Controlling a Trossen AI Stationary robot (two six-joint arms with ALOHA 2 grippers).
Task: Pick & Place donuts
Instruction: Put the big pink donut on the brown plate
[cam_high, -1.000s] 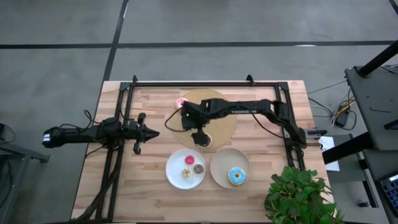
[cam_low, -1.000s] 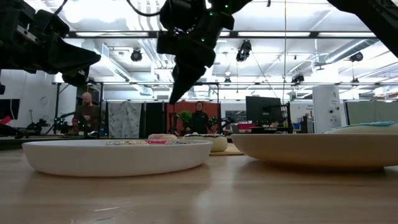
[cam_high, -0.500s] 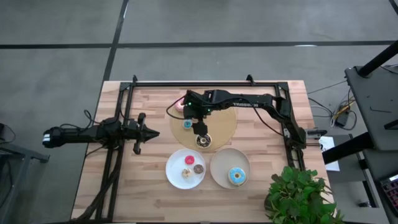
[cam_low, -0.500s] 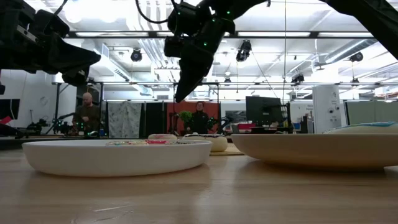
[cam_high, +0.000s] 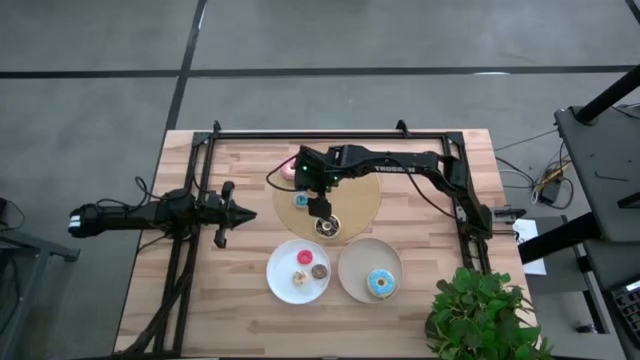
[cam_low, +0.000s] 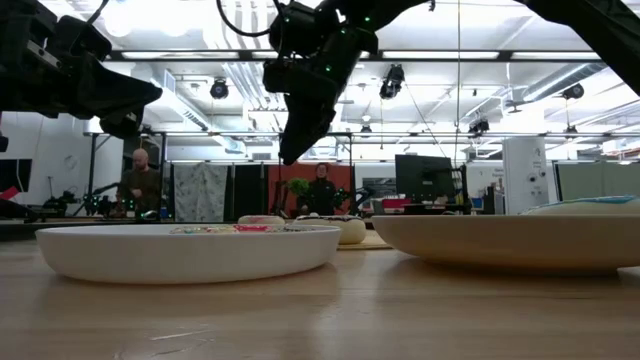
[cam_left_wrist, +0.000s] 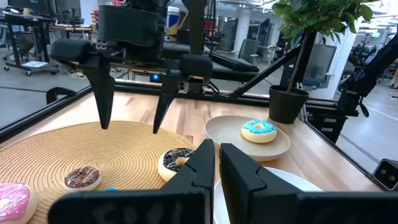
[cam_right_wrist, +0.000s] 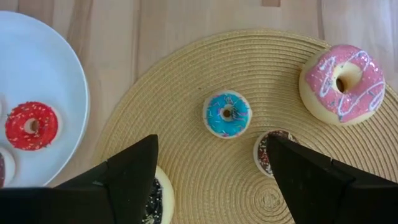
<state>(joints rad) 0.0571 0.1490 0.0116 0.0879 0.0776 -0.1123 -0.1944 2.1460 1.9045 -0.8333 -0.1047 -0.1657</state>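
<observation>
My right gripper (cam_high: 319, 208) (cam_right_wrist: 211, 186) hangs open above the round woven board (cam_high: 355, 200), touching nothing. On the board, between and beside its fingers, lie the small blue donut (cam_right_wrist: 227, 114), a small brown one (cam_right_wrist: 267, 152), the pink donut (cam_right_wrist: 342, 81) and the dark chocolate donut (cam_high: 325, 227) (cam_left_wrist: 176, 160). On one white plate (cam_high: 283, 283) sit the red donut (cam_right_wrist: 31, 124), a tan one (cam_high: 300, 277) and a brown one (cam_high: 319, 271). The light blue donut (cam_high: 380, 283) lies on the other plate (cam_high: 355, 262). My left gripper (cam_high: 237, 212) (cam_left_wrist: 216, 163) waits shut at the table's left.
A black metal frame (cam_high: 330, 133) runs round the table's left, far and right sides. A potted plant (cam_high: 475, 305) stands at the near right corner. In the low view the two plates (cam_low: 190, 250) (cam_low: 510, 240) fill the foreground; people stand in the room beyond.
My right gripper has risen a little and drawn back toward the table's far edge, uncovering the dark chocolate donut on the board. It has stayed open. For the last half second it has kept almost still. No donut has moved.
</observation>
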